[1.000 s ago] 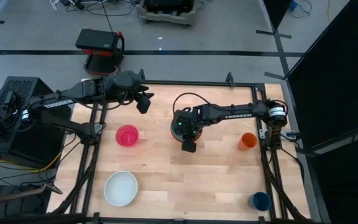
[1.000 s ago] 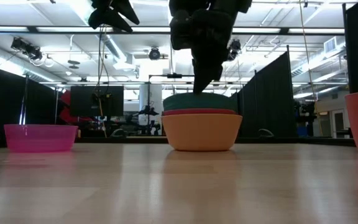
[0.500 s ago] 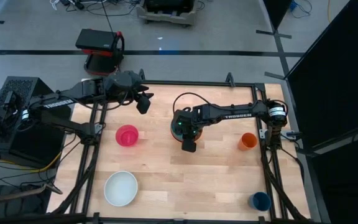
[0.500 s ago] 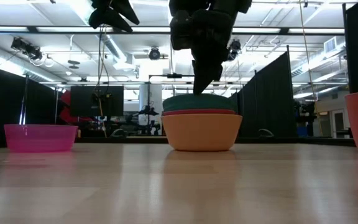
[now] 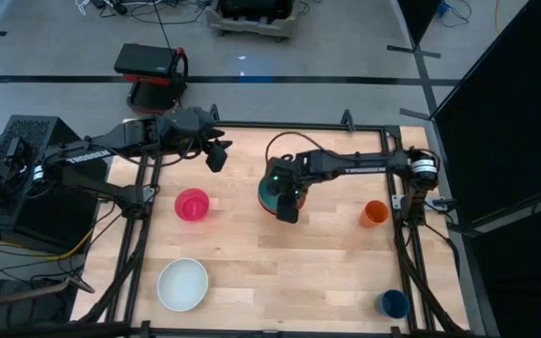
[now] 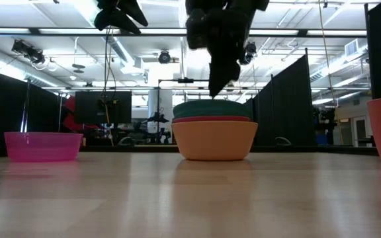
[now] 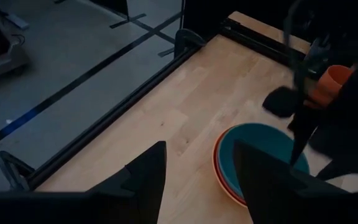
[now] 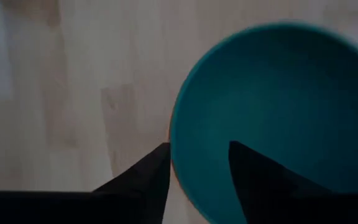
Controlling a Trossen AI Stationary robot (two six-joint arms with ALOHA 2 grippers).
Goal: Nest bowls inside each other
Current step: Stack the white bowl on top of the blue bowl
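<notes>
On the wooden counter (image 5: 327, 272), the smooth teal green plastic bowl (image 8: 278, 118) sits nested in the red-orange plastic bowl (image 6: 211, 119), itself inside the wide yellow-orange plastic bowl (image 6: 213, 139). The right hand (image 8: 194, 165) hovers just over the teal rim, fingers apart and seemingly gripping nothing. The round pink plastic bowl (image 5: 193, 204) and round white plastic bowl (image 5: 182, 284) remain separate. The left hand (image 7: 194, 168) waits open, raised nearby.

Both arms were dark, slender and jointed, white lettering along each forearm. Black cables looped from them. Right arm's wrist showed a small green light.
</notes>
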